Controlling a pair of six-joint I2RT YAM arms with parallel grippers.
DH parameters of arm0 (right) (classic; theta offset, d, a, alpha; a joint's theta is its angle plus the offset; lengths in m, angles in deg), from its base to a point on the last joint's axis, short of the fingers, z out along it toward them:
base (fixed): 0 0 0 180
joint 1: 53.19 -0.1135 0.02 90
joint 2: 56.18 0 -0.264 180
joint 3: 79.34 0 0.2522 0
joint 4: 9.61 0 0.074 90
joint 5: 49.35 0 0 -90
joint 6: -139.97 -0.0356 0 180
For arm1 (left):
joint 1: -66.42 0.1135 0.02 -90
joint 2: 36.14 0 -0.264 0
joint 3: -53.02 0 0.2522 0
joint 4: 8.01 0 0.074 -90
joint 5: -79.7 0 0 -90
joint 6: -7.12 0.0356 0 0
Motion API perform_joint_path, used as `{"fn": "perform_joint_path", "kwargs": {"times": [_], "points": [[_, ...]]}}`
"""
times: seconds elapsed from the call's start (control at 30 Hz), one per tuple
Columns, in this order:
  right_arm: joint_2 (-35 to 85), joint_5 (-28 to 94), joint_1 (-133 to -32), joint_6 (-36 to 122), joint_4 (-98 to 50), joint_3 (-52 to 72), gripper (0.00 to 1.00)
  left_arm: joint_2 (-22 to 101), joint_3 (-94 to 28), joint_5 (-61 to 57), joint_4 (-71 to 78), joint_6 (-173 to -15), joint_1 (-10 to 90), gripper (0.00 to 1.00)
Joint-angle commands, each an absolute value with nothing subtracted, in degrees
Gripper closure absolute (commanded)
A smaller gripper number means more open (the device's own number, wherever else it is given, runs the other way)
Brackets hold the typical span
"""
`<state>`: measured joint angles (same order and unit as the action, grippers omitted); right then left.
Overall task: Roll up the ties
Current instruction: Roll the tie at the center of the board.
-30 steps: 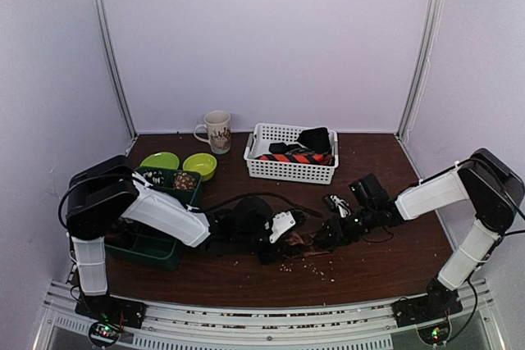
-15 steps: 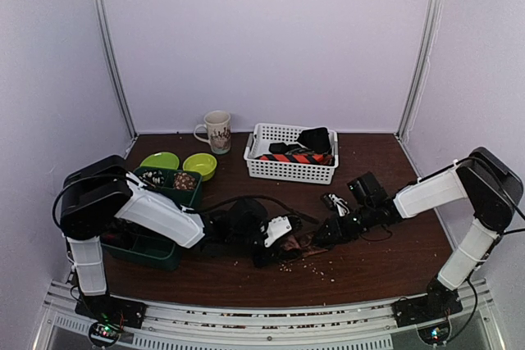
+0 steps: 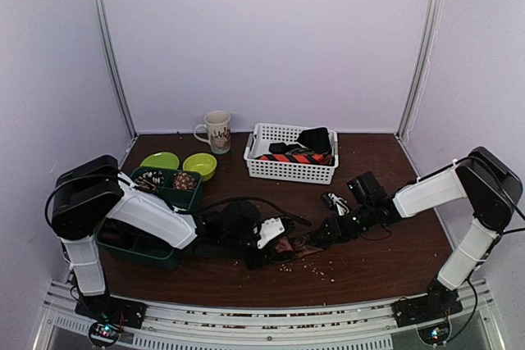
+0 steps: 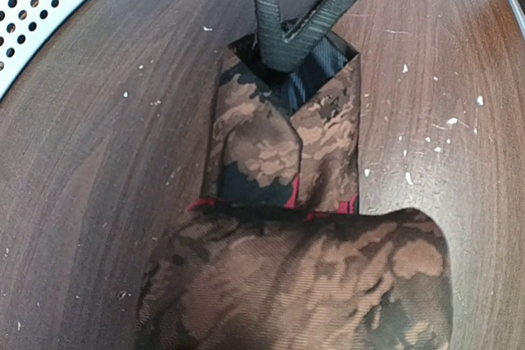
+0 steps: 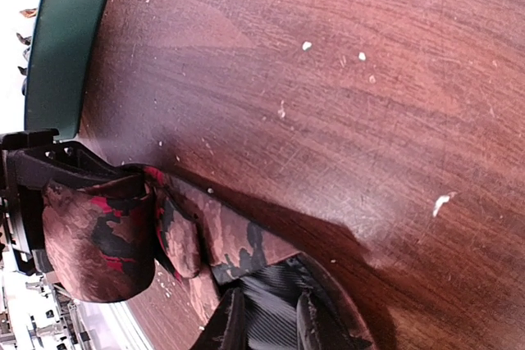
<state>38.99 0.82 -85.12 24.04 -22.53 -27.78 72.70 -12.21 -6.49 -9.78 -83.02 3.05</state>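
Mid-roll: our left gripper (image 3: pixel 276 241) clamps the tie (image 4: pixel 246 133) coil, right gripper (image 5: pixel 264 321) pinches its tip; next we wind closer.

Slides the left gripper (image 3: pixel 275 239) a little leftward along the counter (image 3: pixel 377 260), together with the rolled end of the brown patterned tie (image 3: pixel 297 243); swings the left arm (image 3: pixel 148 215) further left and lower.

My left wrist view cuts the rolled tie (image 4: pixel 303 284) off at its bottom edge; from above, my arms hide most of it.
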Motion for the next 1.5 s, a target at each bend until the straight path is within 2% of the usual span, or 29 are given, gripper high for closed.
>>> {"fn": "perform_joint_path", "kwargs": {"times": [0.0,0.23,0.43,0.73,0.97,1.3,1.47], "points": [[41.12,10.04,-84.65,24.37,-31.49,-30.27,0.75,72.73,-11.62,-7.63,-2.33,-82.56,4.11,0.67],[28.92,3.31,-84.66,18.26,-28.27,-30.10,0.62,75.81,-14.36,-6.17,0.03,-82.55,4.11,0.68],[27.41,-3.00,-87.46,6.88,-18.11,-30.05,0.50,76.44,-14.79,-5.99,0.72,-82.52,4.11,0.67],[36.44,-3.86,-93.33,-3.18,-3.25,-28.40,0.51,76.63,-14.71,-5.66,-0.01,-82.56,4.11,0.67],[41.49,-4.14,-96.08,-7.34,2.18,-25.44,0.51,76.62,-14.62,-5.81,-0.36,-82.64,4.11,0.66],[44.71,-5.35,-97.73,-6.83,2.55,-24.77,0.56,76.86,-14.18,-5.65,-0.93,-83.01,4.11,0.66],[44.61,-3.95,-97.87,-2.77,-2.31,-24.07,0.87,76.89,-14.25,-5.63,-1.03,-82.99,4.11,0.66]]}}
